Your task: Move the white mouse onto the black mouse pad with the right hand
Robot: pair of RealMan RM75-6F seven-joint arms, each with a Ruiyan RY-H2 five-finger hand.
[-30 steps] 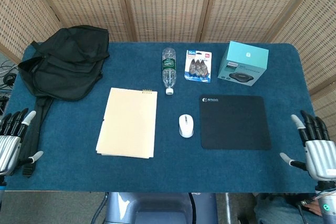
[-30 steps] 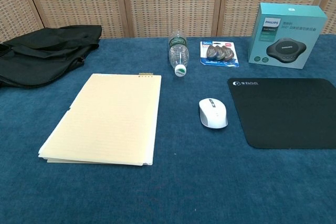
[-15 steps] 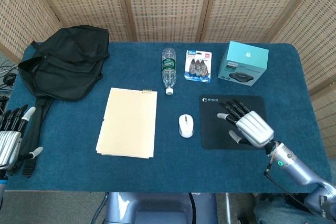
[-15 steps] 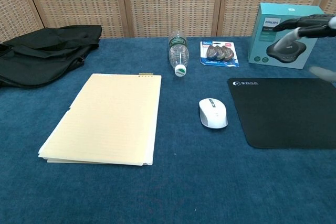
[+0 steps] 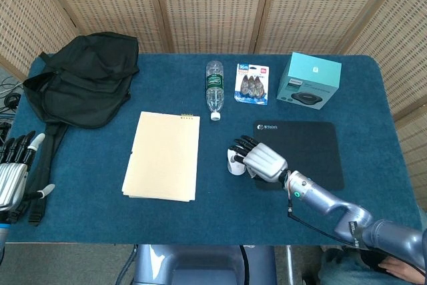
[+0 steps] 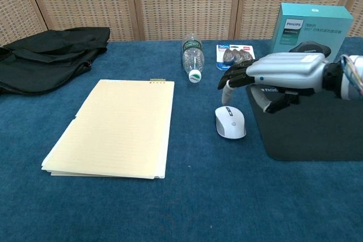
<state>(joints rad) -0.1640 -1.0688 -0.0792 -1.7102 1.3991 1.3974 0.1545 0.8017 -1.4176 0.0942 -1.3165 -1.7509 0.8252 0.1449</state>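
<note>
The white mouse point(image 6: 230, 122) lies on the blue cloth just left of the black mouse pad point(image 6: 317, 134). In the head view the mouse point(image 5: 233, 162) is partly covered by my right hand point(image 5: 263, 160), which reaches in from the right across the pad point(image 5: 313, 145). The chest view shows that right hand point(image 6: 278, 75) palm down, hovering over the mouse with its fingers point(image 6: 232, 75) half curled and nothing in them; one fingertip points down just behind the mouse. My left hand point(image 5: 13, 175) rests open at the table's left edge.
A yellow notepad point(image 5: 162, 156) lies left of the mouse. Behind it are a lying water bottle point(image 5: 213, 89), a blister pack point(image 5: 251, 84) and a teal box point(image 5: 309, 80). A black bag point(image 5: 83, 78) fills the back left corner.
My right hand has swept left from over the mouse pad to just above the mouse. The mouse has not moved, and the left hand stays put.
</note>
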